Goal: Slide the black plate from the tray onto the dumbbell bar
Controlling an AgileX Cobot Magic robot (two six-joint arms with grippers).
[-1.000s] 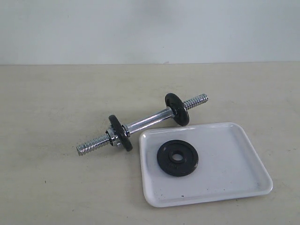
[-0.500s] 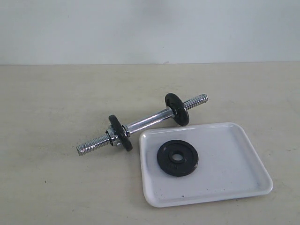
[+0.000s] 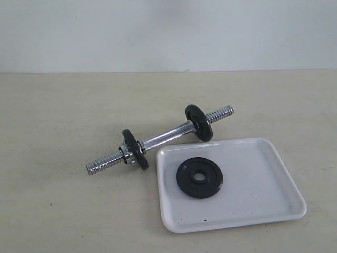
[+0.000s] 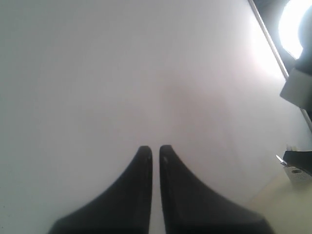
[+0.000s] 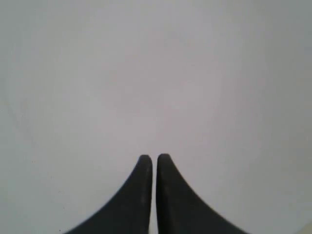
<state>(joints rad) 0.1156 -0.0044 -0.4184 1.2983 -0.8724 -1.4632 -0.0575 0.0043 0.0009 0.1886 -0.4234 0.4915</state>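
- Plainly, in the exterior view: black plate point(image 3: 199, 177) flat in the tray point(image 3: 263, 184), hub ring upward, in the tray's left half, clear of the rim.
- Same view: tray white and shallow, resting on the beige table point(image 3: 63, 116), toward the right and near side.
- Dumbbell bar point(image 3: 166, 136) on the table just beyond the tray's far left corner, slanted, one threaded end pointing left and nearer, the other right and farther.
- On the bar, two small black discs: left disc point(image 3: 135, 149) with a chrome collar point(image 3: 124, 154) on its outer side, right disc point(image 3: 198, 123) close to the tray's far rim, smooth chrome between them.
- Left wrist view: left gripper point(image 4: 154, 148) clenched, dark tips parted by a thin slit only, grasping nothing, facing a pale blank surface.
- Right wrist view: right gripper point(image 5: 154, 157) clenched too, nothing between the tips, plain pale surface ahead.
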